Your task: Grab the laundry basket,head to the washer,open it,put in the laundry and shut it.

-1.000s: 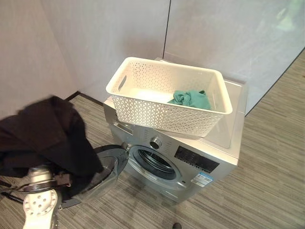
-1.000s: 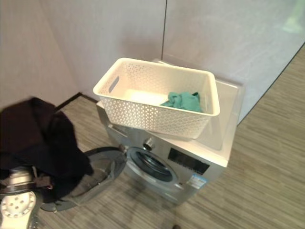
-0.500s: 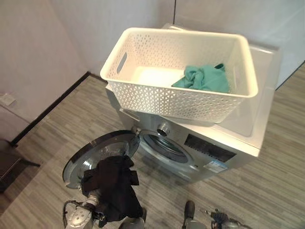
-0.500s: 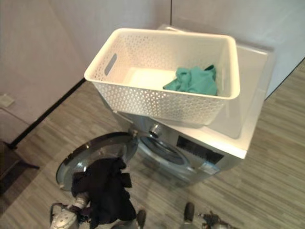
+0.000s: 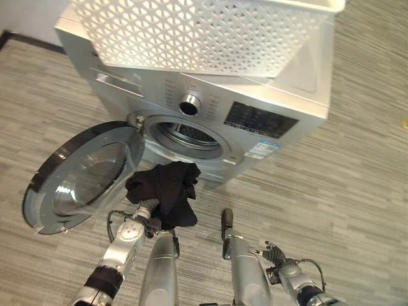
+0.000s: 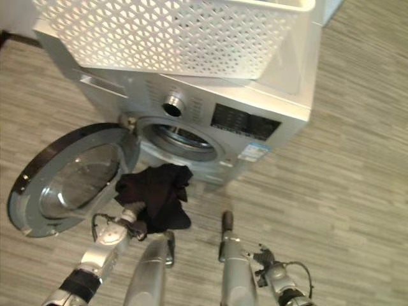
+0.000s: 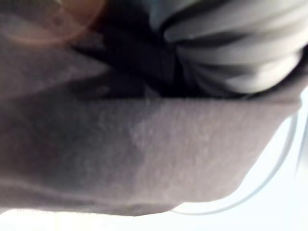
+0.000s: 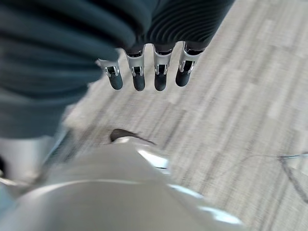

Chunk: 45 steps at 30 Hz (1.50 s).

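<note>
Far left, the washer door [image 5: 83, 178] hangs swung wide open, round glass facing up and out, hinge side just beside the drum opening [image 5: 185, 137]. Next to it the left hand [image 5: 145, 210] is buried in a dark garment [image 5: 167, 191], so can't tell how its fingers sit; the left wrist view is just cloth up close. That garment hangs bunched in front of the washer [image 5: 255, 108], just below the drum mouth and not inside it. The white laundry basket [image 5: 191, 32] sits on top of the washer, overhanging the front edge a bit. Over on the right, the right hand [image 8: 147, 72] hangs low over the striped floor [image 5: 357, 178] with fingers straight, holding nothing. Lots of bare floor right of the washer. There's a label on the front panel but it's too small to read.
</note>
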Tool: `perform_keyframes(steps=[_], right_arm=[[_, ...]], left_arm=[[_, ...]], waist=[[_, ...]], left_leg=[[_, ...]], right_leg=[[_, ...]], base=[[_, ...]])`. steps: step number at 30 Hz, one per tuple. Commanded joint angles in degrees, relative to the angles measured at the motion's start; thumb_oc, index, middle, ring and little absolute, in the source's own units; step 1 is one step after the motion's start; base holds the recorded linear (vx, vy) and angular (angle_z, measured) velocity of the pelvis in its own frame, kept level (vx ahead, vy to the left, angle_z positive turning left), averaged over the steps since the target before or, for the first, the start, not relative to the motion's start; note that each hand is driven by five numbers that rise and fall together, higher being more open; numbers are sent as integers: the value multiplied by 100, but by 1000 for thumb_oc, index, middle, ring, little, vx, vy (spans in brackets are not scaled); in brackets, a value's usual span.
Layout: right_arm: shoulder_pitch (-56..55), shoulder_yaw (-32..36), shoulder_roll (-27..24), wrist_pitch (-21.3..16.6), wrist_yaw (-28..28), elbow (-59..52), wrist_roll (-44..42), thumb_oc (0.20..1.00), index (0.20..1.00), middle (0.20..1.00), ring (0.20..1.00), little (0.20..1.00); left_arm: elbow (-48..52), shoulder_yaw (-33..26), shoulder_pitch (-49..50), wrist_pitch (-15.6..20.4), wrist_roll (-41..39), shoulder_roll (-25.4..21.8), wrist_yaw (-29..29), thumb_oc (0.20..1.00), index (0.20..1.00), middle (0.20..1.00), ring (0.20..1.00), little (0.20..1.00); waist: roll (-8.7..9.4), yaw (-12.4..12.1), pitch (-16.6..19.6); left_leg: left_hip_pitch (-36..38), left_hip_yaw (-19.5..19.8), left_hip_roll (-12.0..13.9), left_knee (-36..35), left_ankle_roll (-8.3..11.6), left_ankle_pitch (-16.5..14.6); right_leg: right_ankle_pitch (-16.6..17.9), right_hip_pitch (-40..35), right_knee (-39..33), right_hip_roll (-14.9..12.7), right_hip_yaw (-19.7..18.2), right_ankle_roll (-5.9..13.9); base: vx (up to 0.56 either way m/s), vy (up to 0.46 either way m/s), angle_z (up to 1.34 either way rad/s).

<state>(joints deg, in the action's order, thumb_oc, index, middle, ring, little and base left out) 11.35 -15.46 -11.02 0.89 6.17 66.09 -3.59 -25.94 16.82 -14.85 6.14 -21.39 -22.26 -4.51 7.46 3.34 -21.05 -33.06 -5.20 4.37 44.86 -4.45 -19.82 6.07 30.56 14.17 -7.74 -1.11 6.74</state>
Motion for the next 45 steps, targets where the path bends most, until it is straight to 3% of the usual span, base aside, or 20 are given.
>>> perform_keyframes(steps=[1, 4, 6, 8, 12, 16, 24, 30, 34, 37, 40, 41, 42, 43, 44, 45], right_arm=[[-224, -111, -160, 138, 162, 443, -22, 1000, 1000, 1000, 1000, 1000], [35, -84, -368, 63, 391, -115, -237, 1000, 1000, 1000, 1000, 1000], [-26, -43, -670, 45, 740, -1917, 46, 1000, 1000, 1000, 1000, 1000], [18, -3, -657, 45, 873, -2111, 80, 1000, 1000, 1000, 1000, 1000], [787, -240, -335, 115, 1217, -1537, 30, 1000, 1000, 1000, 1000, 1000], [1346, -498, -143, 130, 1240, -1058, -13, 1000, 1000, 1000, 1000, 1000], [1516, -951, -54, 154, 1115, -1280, 331, 1000, 1000, 1000, 1000, 1000], [1692, -1157, -87, 136, 991, -1617, 510, 1000, 1000, 1000, 1000, 1000], [1759, -1192, -92, 135, 972, -1726, 498, 1000, 1000, 1000, 1000, 1000], [2227, -1417, -23, 130, 958, -1626, 310, 1000, 1000, 1000, 1000, 1000], [2515, -1562, 48, 210, 996, -1505, 258, 1000, 1000, 1000, 1000, 1000], [1548, -1560, -136, -76, 912, -1462, 360, 1000, 1000, 1000, 1000, 1000], [1511, -1520, -188, -13, 904, -1052, 352, 1000, 1000, 1000, 1000, 1000], [1409, -1403, -301, -45, 883, -827, 364, 1000, 1000, 1000, 1000, 1000], [1380, -1297, -424, -94, 878, -829, 388, 1000, 1000, 1000, 1000, 1000], [1398, -1181, -538, -59, 840, -613, 378, 1000, 1000, 1000, 1000, 1000]], left_arm=[[376, 228, 103, 547, -11, 137, -342, 200, 200, 200, 200, 200], [-28, 369, -579, 597, -215, 354, -647, 200, 200, 200, 200, 200], [-257, 303, -1404, 669, -357, 487, -1057, 200, 200, 200, 200, 200], [-379, 315, -1747, 711, -435, 606, -1202, 200, 200, 200, 200, 200], [-452, 631, -2557, 778, -505, 976, -1456, 200, 200, 200, 200, 200], [-701, 720, -3090, 783, -540, 1079, -1580, 200, 200, 200, 200, 200], [-1363, 466, -4911, 733, -648, 952, -2040, 200, 200, 200, 200, 200], [-1688, 304, -6172, 768, -727, 256, -2339, 200, 200, 200, 200, 200], [-1733, 255, -6422, 795, -761, 103, -2419, 200, 200, 200, 200, 200], [-2730, 227, -7878, 885, -1959, 383, -2267, 200, 200, 200, 200, 200], [-2096, 216, -8484, 1269, -2503, 421, -2314, 200, 200, 200, 200, 200], [-1330, 113, -8209, 1466, -2247, 209, -2305, 200, 200, 200, 200, 200], [-1333, 101, -8007, 1428, -2146, 356, -2261, 200, 200, 200, 200, 200], [-1393, 230, -7911, 1272, -1964, 320, -2159, 1000, 1000, 1000, 1000, 1000], [-1525, 422, -7803, 1104, -1749, 233, -2004, 1000, 1000, 1000, 1000, 1000], [-2019, 853, -7731, 662, -1336, 95, -1645, 1000, 1000, 1000, 1000, 1000]], waist=[[-46, -197, 231], [-18, 5, 44], [44, 282, -118], [26, 360, -154], [-225, 387, -189], [-283, 429, -86], [-140, 772, 334], [18, 969, 602], [70, 1020, 670], [150, 1178, 803], [114, 1202, 861], [140, 1238, 825], [121, 1240, 909], [95, 1209, 921], [85, 1162, 906], [-38, 1056, 906]], left_leg=[[97, 261, 9, 315, -59, -798], [-460, 139, -2, 644, -126, -905], [-1089, 129, 24, 839, -122, -944], [-1293, 142, 8, 893, -116, -947], [-1788, 207, -79, 911, -92, -902], [-2063, 221, -92, 890, -57, -843], [-2689, 329, 3, 868, 55, -820], [-3077, 412, 213, 1075, 91, -882], [-3175, 439, 282, 1175, 99, -909], [-3292, 530, 363, 1236, 151, -899], [-3269, 589, 367, 1119, 225, -801], [-3117, 562, 409, 951, 251, -738], [-3046, 555, 404, 883, 254, -693], [-2940, 566, 391, 817, 240, -678], [-2781, 552, 389, 708, 237, -657], [-2626, 575, 344, 586, 220, -625]], right_leg=[[-35, 115, -360, -165, -154, 229], [33, 793, -127, -88, -285, 236], [96, 1533, 92, -37, -304, 228], [99, 1770, 184, -34, -307, 223], [74, 2361, 399, -102, -276, 198], [68, 2701, 489, -106, -270, 188], [38, 3431, 711, 6, -225, 157], [70, 3777, 797, 180, -160, 153], [77, 3853, 826, 237, -136, 156], [98, 3930, 822, 329, -69, 136], [139, 3879, 678, 344, 14, 137], [157, 3740, 540, 350, 72, 169], [187, 3652, 455, 334, 83, 167], [203, 3555, 383, 335, 84, 175], [223, 3405, 285, 320, 73, 179], [245, 3209, 176, 258, 68, 179]], base=[[-11, 103, -28], [-88, 52, -17], [-60, -48, -23], [-5, -38, -11], [36, -34, 4], [48, -26, 6], [56, -48, 6], [27, -30, -6], [14, -24, -11], [4, -42, -3], [-8, -40, -1], [-26, -33, 4], [-30, -11, 6], [-24, 11, 7], [-13, 33, 5], [0, 0, 0]])
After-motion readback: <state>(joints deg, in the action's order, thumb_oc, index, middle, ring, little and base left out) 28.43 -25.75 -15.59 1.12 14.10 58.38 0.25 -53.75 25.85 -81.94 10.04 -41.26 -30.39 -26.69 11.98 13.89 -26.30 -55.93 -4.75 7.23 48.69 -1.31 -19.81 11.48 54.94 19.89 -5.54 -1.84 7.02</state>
